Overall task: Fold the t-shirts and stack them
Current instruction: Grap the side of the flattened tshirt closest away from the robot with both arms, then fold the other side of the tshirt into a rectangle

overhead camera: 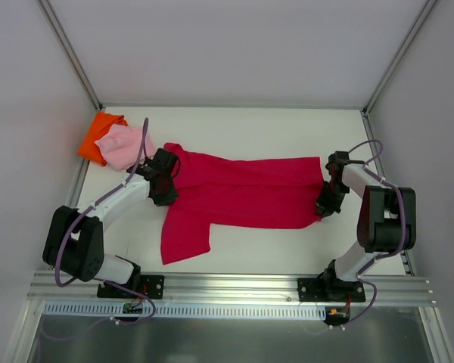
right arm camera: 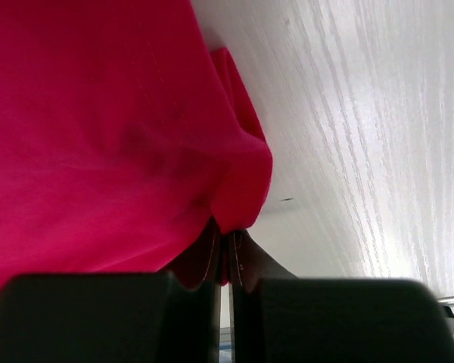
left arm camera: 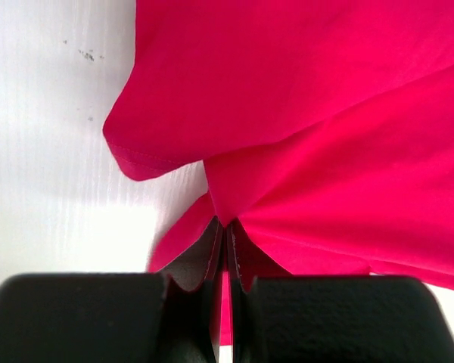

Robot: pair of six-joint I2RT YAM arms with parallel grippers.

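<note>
A white desk [overhead camera: 287, 128] inside pale grey walls [overhead camera: 212, 45] carries a large crimson cloth t-shirt [overhead camera: 242, 197] across its middle. The left hand [left arm camera: 225, 227] and right hand [right arm camera: 225, 236], reaching in low from either side, each clamp one end of it.

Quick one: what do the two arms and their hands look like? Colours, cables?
The left arm and right arm match: white links, chunky black joint housings, black bases. A thin purple cable loops along each. The left hand and right hand are black, each with two flat matt fingers.
</note>
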